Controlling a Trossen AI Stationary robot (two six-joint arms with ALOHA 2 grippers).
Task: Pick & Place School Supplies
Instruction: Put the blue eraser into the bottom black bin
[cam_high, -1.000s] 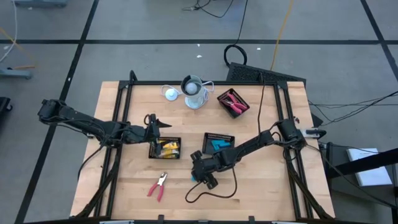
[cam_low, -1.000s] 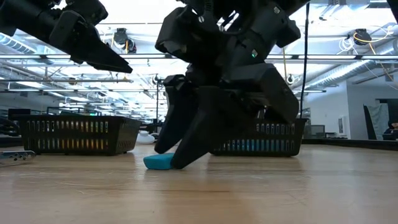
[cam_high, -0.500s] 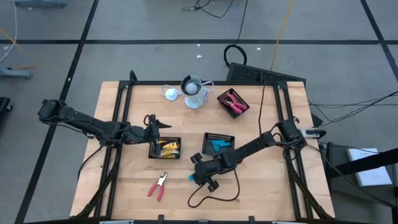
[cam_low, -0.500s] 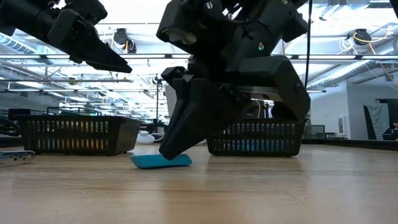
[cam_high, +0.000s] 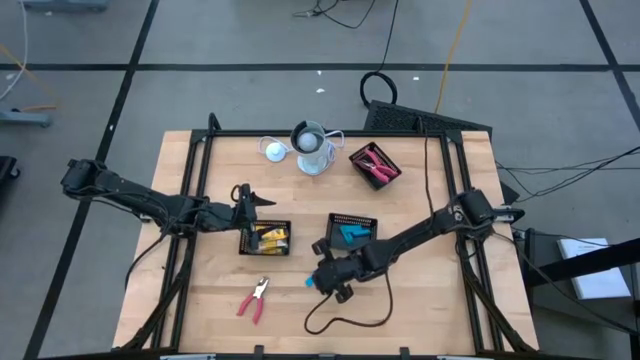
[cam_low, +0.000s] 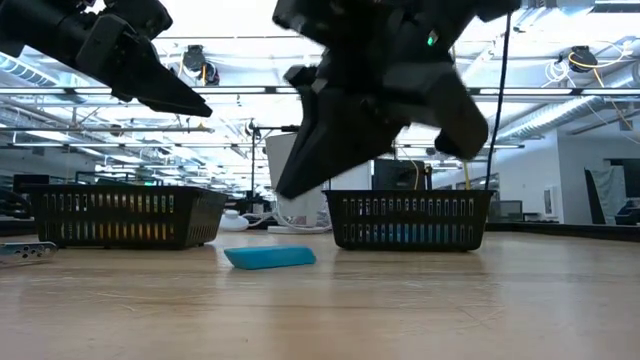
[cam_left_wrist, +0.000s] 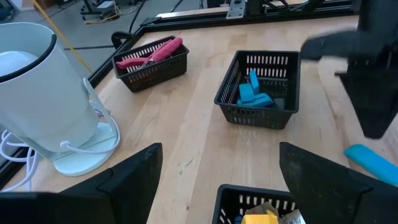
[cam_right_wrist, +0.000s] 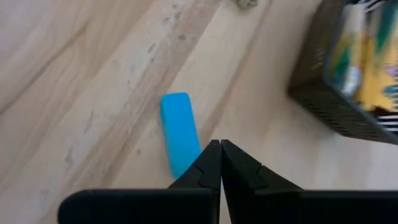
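Note:
A light-blue oblong piece (cam_high: 309, 282) (cam_low: 270, 258) lies flat on the table, free of both grippers. My right gripper (cam_low: 284, 190) (cam_right_wrist: 220, 144) hangs shut just above it with nothing between its fingers. The piece (cam_right_wrist: 179, 142) shows just past the fingertips. My left gripper (cam_high: 250, 196) (cam_left_wrist: 221, 149) stands open over the far edge of the black mesh tray (cam_high: 264, 238) with yellow-and-black pieces. Red-handled pliers (cam_high: 254, 298) lie on the table near the front.
A mesh tray with light-blue pieces (cam_high: 351, 230) stands right behind my right gripper. Another mesh tray, holding red-handled tools (cam_high: 375, 165), is at the far right. A pale cup (cam_high: 312, 148) and a white disc (cam_high: 274, 150) stand at the back. A black cable loop (cam_high: 345, 315) lies near the front.
My right gripper has shut and risen clear of the table. The light-blue piece, which stood between its fingers, has turned about and slid a little on the table. It lies there free.

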